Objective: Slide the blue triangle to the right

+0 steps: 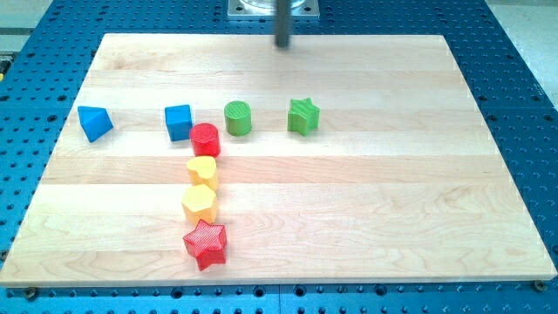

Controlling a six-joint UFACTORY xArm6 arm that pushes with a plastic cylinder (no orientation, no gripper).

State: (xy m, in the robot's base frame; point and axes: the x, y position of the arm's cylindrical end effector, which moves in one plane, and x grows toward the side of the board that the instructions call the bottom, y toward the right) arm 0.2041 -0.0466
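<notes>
Vertically, tip (pixel 283 44) about level with blocks

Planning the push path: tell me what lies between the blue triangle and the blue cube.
Nothing: bare board between the blue triangle and the blue cube, per the camera view.

Blue triangle (pixel 94 122) — flat on board, far left.

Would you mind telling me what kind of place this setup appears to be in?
Most likely a robotics lab bench. A wooden board sits on a blue perforated mounting table, small coloured blocks such as the blue triangle are laid out on it, and my tip hangs near the view's top, far from them.
</notes>
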